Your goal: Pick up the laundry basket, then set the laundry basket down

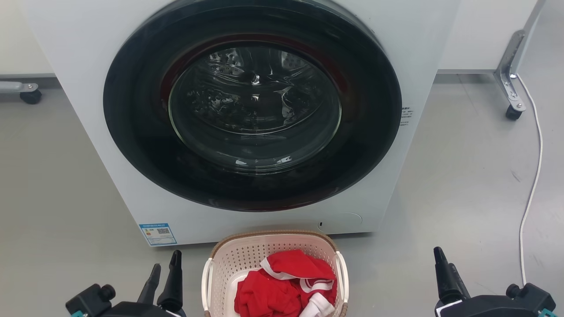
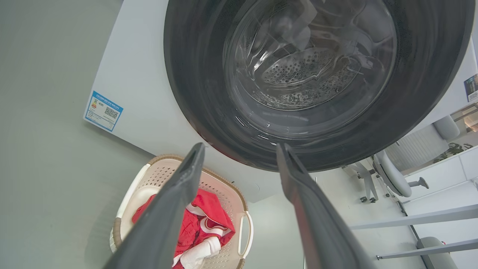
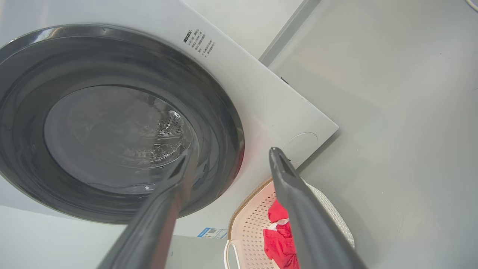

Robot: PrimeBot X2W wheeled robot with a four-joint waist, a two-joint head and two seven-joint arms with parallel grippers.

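Left claw point(image 2: 241, 146) spread, right claw point(image 3: 233, 151) spread, cream perforated brown-rimmed laundry basket point(image 1: 246, 257), red clothes point(image 1: 273, 295)

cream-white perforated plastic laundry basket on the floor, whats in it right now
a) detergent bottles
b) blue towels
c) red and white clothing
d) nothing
C: red and white clothing lies bunched inside the cream-white perforated plastic laundry basket.
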